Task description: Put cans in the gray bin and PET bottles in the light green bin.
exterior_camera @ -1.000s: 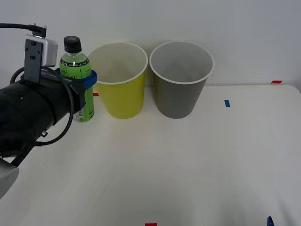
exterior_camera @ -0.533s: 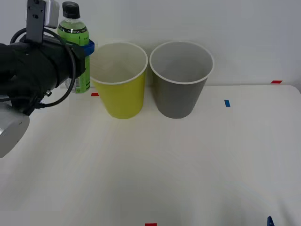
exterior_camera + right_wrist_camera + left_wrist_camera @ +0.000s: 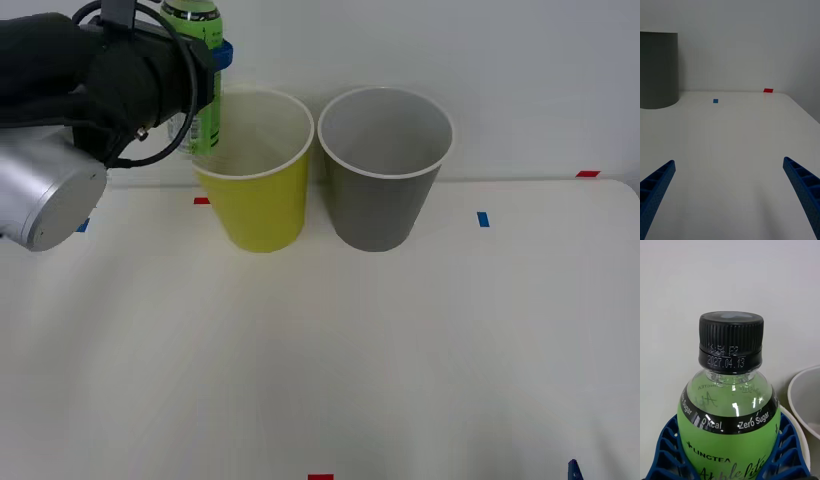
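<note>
My left end effector [image 3: 728, 461] pinches the small clear green plastic bottle [image 3: 200, 90] above the yellow-green tapered bin's [image 3: 255, 200] rim; release remains. Right end effector [image 3: 730, 198] idles, spread.

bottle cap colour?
Black, ribbed, on the PET bottle held by the left gripper. The left wrist view shows it best.

The small clear green plastic bottle [image 3: 728, 416] reads "LINGTEA", "0 kcal" and "Zero Sugar" on its green-and-black label [image 3: 730, 435], with "2027.04.13" printed on its ribbed black screw cap [image 3: 730, 340].
</note>
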Controlling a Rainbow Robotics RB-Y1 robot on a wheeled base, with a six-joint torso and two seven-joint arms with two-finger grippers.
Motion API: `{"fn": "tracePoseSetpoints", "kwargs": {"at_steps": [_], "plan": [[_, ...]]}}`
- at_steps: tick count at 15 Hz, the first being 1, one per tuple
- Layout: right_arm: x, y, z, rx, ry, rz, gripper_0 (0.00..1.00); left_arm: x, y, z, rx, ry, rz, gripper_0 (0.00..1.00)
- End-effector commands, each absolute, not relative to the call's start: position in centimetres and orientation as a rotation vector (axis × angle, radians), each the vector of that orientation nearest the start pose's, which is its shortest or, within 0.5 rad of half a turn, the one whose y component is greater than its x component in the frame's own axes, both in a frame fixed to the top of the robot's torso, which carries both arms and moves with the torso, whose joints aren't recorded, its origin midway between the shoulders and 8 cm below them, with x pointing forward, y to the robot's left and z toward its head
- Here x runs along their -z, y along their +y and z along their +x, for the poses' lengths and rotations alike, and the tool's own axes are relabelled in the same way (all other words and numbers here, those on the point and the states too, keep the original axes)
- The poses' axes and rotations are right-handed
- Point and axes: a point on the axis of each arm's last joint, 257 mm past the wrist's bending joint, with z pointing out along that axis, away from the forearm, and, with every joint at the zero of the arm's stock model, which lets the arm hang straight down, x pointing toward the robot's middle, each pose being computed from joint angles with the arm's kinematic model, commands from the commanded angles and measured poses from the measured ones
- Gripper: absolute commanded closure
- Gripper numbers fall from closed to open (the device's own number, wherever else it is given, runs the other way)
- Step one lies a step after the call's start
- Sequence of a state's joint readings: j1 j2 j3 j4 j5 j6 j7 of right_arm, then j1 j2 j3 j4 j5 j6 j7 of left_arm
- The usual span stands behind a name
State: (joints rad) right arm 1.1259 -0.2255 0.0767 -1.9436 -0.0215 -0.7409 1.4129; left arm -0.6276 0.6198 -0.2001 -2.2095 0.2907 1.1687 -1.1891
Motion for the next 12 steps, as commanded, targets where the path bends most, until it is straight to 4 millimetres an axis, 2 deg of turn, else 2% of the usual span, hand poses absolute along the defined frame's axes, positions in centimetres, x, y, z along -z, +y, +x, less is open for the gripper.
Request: {"fn": "tracePoseSetpoints", "kwargs": {"at_steps": [1, 6, 9, 12], "plan": [[25.3, -31.6, 18.9, 0.113, 1.554, 0.030, 0.00, -7.5, 12.7, 55.9, 0.089, 1.623, 0.369, 1.00], [25.3, -31.6, 18.9, 0.113, 1.554, 0.030, 0.00, -9.3, 11.1, 58.4, 0.165, 1.612, 0.354, 1.00], [25.3, -31.6, 18.9, 0.113, 1.554, 0.030, 0.00, -8.5, 10.1, 59.7, 0.223, 1.601, 0.347, 1.00], [25.3, -31.6, 18.9, 0.113, 1.554, 0.030, 0.00, -7.6, 9.2, 59.8, 0.194, 1.602, 0.372, 1.00]]}}
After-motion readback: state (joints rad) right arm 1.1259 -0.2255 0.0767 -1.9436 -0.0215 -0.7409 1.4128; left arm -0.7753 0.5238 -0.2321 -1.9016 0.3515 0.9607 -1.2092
